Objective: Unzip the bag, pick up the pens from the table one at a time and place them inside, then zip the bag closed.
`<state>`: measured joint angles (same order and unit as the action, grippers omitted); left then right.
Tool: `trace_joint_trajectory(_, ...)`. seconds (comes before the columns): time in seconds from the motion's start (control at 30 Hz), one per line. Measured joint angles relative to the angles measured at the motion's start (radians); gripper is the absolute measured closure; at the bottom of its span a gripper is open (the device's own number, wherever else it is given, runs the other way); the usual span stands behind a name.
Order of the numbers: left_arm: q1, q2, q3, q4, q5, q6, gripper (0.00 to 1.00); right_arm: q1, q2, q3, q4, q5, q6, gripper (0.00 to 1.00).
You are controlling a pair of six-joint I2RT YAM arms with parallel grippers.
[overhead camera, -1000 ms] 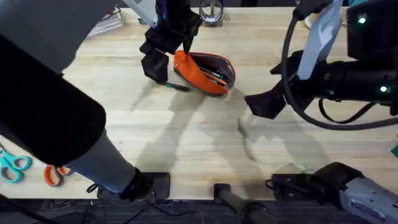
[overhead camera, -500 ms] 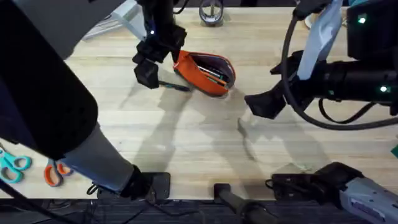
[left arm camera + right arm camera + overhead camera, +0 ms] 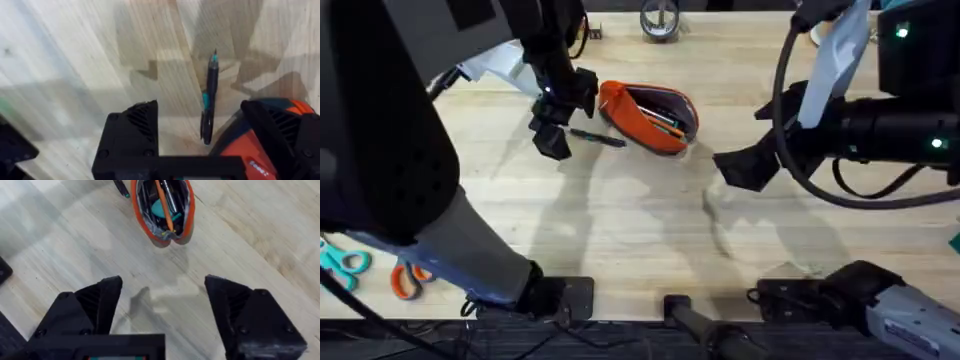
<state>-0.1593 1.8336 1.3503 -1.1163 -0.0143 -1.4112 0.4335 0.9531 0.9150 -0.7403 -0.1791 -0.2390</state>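
The bag (image 3: 650, 116) lies unzipped on the table (image 3: 620, 220) toward the far side, its mouth gaping; the right wrist view shows an orange pen (image 3: 164, 202) already lying inside it among other contents; a black pen (image 3: 596, 137) with teal accents lies flat on the wood just beside the bag's left end, its near end close against the orange fabric, though contact cannot be confirmed. The left gripper (image 3: 558, 118) hangs just to the left of that pen, jaws spread and holding nothing; in the left wrist view the pen (image 3: 209, 100) sits in the open gap between the two fingers (image 3: 131, 131), nearer the finger on the bag's side, its long axis running away from the gripper rather than across the gap. The right gripper (image 3: 745, 168) holds off to the right of the bag, well apart from the pen, jaws likewise spread and empty. Judgement: the left arm is plainly the nearer; the pen stands ready to be straddled on descent, provided the finger on the bag's side clears the fabric.
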Motion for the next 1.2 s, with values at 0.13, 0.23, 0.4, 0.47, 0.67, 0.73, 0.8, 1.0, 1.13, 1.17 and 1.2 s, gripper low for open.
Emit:
trace_joint_trajectory(0.13,-0.001,0.0,-0.051,0.087,0.008,0.005,0.013,0.0,0.0,0.0,0.0,0.0,0.0,0.004)
trace_joint_trajectory(0.23,-0.001,0.0,-0.081,0.141,0.007,0.006,0.017,0.0,0.0,0.0,0.0,0.0,0.0,0.004)
trace_joint_trajectory(0.4,-0.001,0.0,-0.103,0.164,0.004,0.006,0.021,0.0,0.0,0.0,0.0,0.0,0.0,0.004)
trace_joint_trajectory(0.47,-0.001,0.0,-0.103,0.165,0.001,0.006,0.051,0.0,0.0,0.0,0.0,0.0,0.0,0.004)
trace_joint_trajectory(0.67,-0.001,0.011,-0.101,0.161,-0.004,0.009,0.156,0.0,0.0,0.0,0.0,0.0,0.0,0.004)
trace_joint_trajectory(0.73,-0.001,0.012,-0.1,0.158,-0.004,0.009,0.241,0.0,0.0,0.0,0.0,0.0,0.0,0.004)
trace_joint_trajectory(0.8,-0.001,0.014,-0.098,0.156,-0.004,0.01,0.365,0.0,0.0,0.0,0.0,0.0,0.0,0.004)
trace_joint_trajectory(1.0,-0.001,0.021,-0.089,0.15,-0.004,0.01,0.897,0.0,0.0,0.0,0.0,0.0,0.0,0.004)
trace_joint_trajectory(1.13,-0.001,0.021,-0.087,0.142,-0.004,0.013,0.95,0.0,0.0,0.0,0.0,0.0,0.0,0.004)
trace_joint_trajectory(1.17,-0.001,0.021,-0.087,0.142,-0.004,0.013,0.951,0.0,0.0,0.0,0.0,0.0,0.0,0.004)
trace_joint_trajectory(1.2,-0.001,0.021,-0.087,0.141,-0.004,0.013,0.952,0.0,0.0,0.0,0.0,0.0,0.0,0.004)
